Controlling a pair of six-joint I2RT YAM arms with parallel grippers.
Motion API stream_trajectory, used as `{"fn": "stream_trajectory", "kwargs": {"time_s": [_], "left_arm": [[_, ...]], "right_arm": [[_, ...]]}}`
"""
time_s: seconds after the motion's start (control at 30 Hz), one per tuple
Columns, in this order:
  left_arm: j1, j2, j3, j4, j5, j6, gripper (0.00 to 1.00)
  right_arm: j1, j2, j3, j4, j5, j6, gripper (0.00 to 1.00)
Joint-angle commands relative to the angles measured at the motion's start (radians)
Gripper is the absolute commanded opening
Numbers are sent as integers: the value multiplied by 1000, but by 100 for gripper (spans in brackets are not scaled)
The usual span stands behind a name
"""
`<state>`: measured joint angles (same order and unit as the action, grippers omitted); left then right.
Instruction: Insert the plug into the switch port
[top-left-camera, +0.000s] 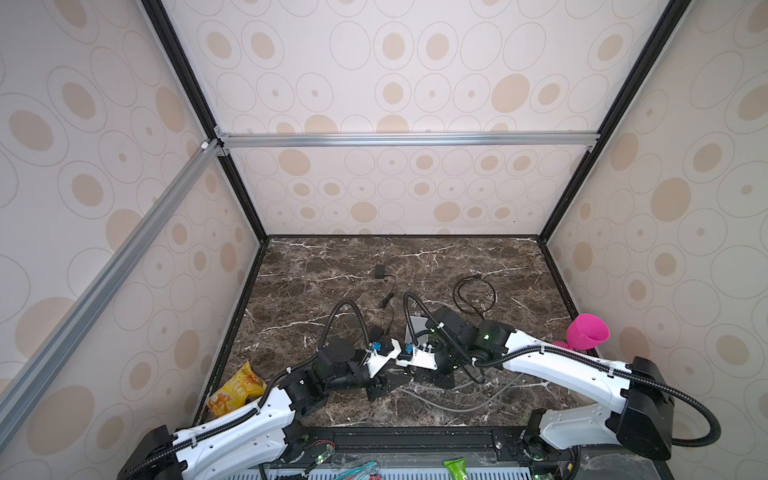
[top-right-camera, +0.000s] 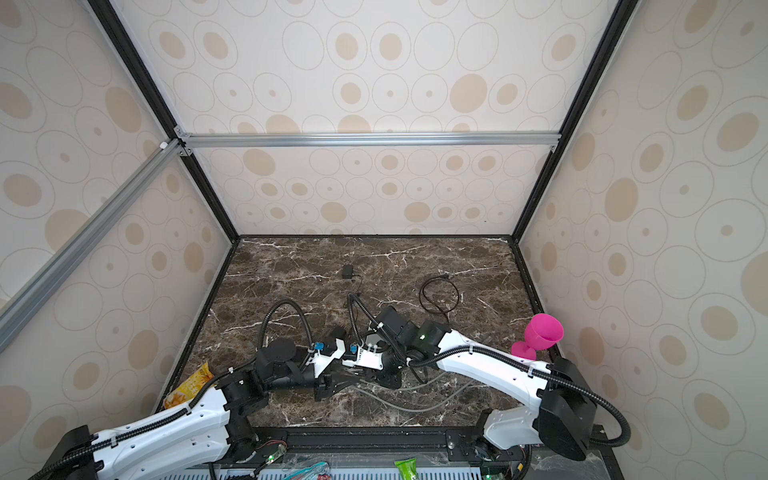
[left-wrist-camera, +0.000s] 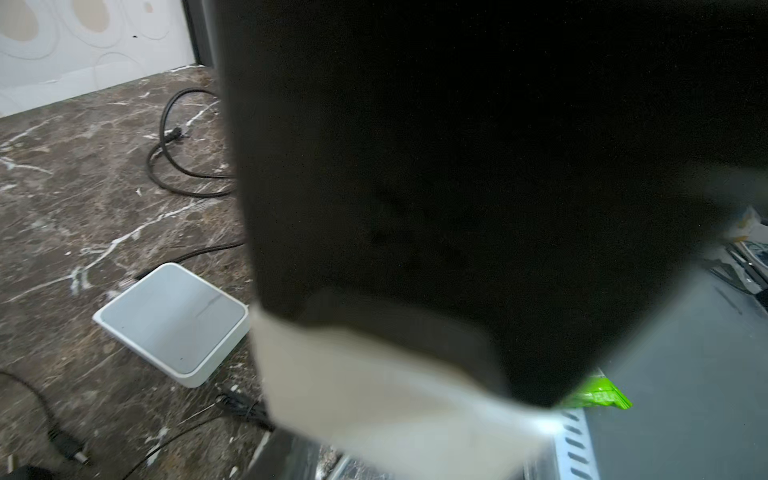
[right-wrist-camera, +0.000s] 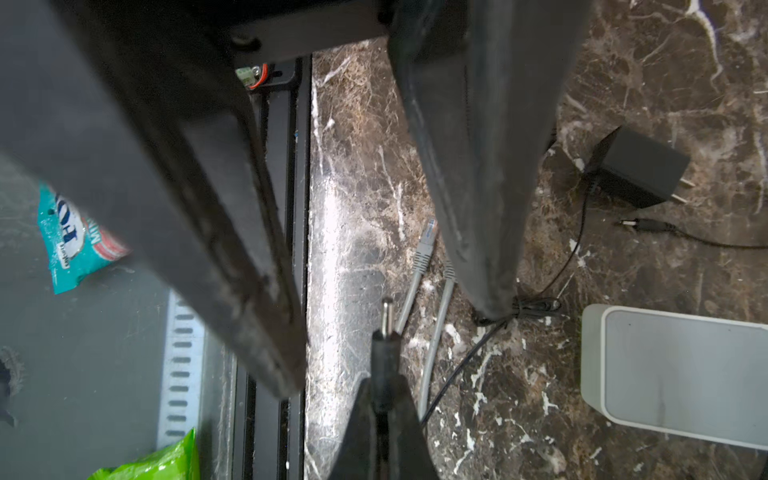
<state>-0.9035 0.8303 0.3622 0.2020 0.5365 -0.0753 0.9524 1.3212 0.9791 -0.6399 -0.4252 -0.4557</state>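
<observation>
In the right wrist view my right gripper (right-wrist-camera: 384, 380) is shut on the black barrel plug (right-wrist-camera: 385, 332), whose metal tip sticks out past the fingertips. Its thin black cable trails off over the marble. The white switch (right-wrist-camera: 681, 374) lies flat to one side, apart from the plug; it also shows in the left wrist view (left-wrist-camera: 174, 324) and in a top view (top-left-camera: 417, 328), half hidden behind the right arm. Two dark left fingers (right-wrist-camera: 249, 291) stand wide apart on either side of the plug, touching nothing. In a top view the left gripper (top-left-camera: 401, 379) meets the right gripper (top-left-camera: 417, 376) near the table's front.
A black power adapter (right-wrist-camera: 640, 170) and a loose barrel plug (right-wrist-camera: 640, 224) lie near the switch. A grey network cable (right-wrist-camera: 424, 249) runs under the grippers. A black cable coil (top-left-camera: 476, 295), a pink goblet (top-left-camera: 587, 330) and a yellow snack bag (top-left-camera: 235, 390) lie around.
</observation>
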Motion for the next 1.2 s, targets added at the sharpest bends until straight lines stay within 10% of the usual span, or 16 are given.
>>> {"fn": "stream_trajectory", "kwargs": {"time_s": [0.0, 0.33, 0.53, 1.17], "left_arm": [[-39, 15, 10, 25, 29, 80, 34], [-43, 0, 19, 20, 33, 82, 15], [-43, -9, 18, 40, 52, 63, 43], [-43, 40, 26, 2, -25, 69, 40]], "right_arm": [[2, -6, -1, 1, -80, -32, 0], [4, -6, 3, -6, -61, -41, 0], [5, -28, -7, -5, 4, -40, 0], [4, -70, -18, 13, -18, -39, 0]]}}
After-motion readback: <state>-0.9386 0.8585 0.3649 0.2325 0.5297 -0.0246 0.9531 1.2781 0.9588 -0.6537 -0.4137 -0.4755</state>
